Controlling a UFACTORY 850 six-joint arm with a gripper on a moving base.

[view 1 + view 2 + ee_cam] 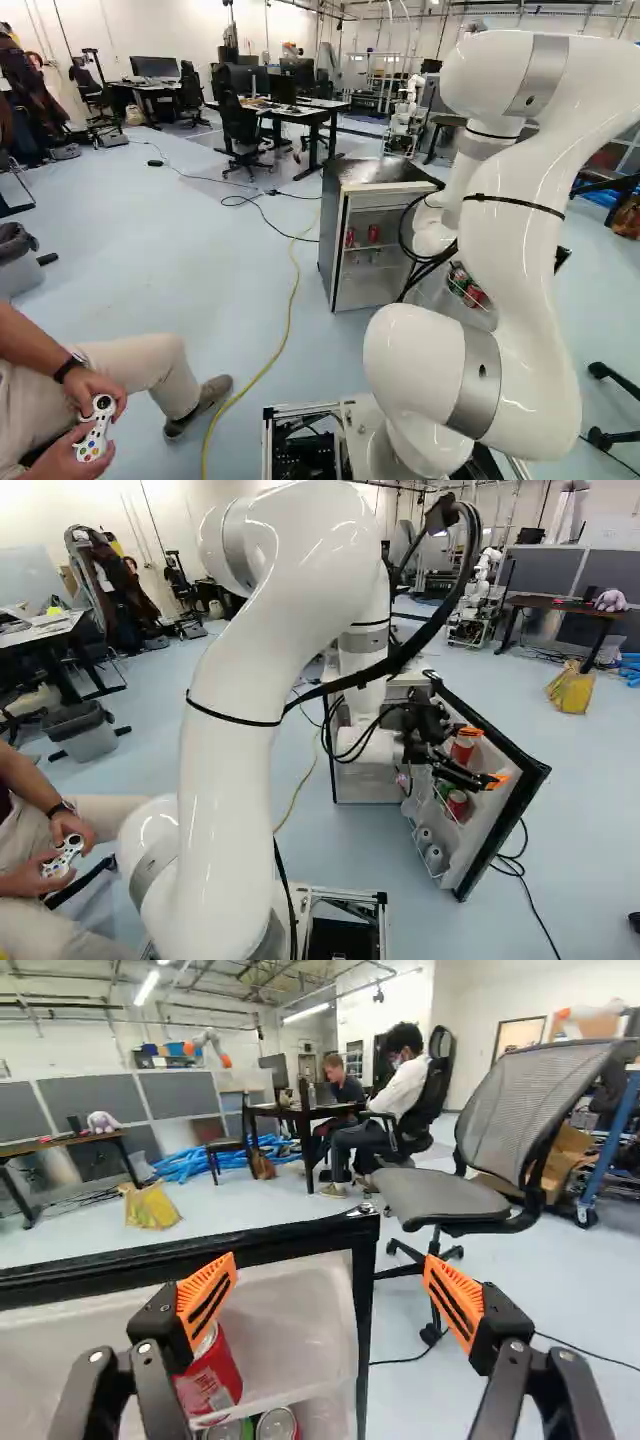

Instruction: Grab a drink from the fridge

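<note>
i'm hovering the tool (pixel 330 1298) over the inside of the open door (pixel 300 1245) of the fridge (pixel 332 230), and its two orange-padded fingers are standing wide apart, pinching nothing. the drink i'm judging handiest, a red can (pixel 212 1374), is standing in the door's upper rack (pixel 290 1397), partly hidden behind one finger. it isn't sitting centred: the door's end edge is showing in the gap instead.

so i'm wanting to line up before any squeeze. i'd be sliding sideways towards the can, far enough for the near finger to be clearing its outer side, then easing in until both pads are facing the can's body, well under its rim. closing from here would be risking nudging the can, or catching the door's end. once the pads are bearing evenly, i'd be lifting it clear of the rack before backing away, so the door isn't swinging.

counting up: one can is standing in the upper rack; two more, a green can (pixel 229 1430) and a second red can (pixel 278 1424), are sitting below it; two pale round things (pixel 429 846) are resting lower down, too small to name. inside the fridge, two red cans (pixel 373 233) are showing on a shelf.
</note>
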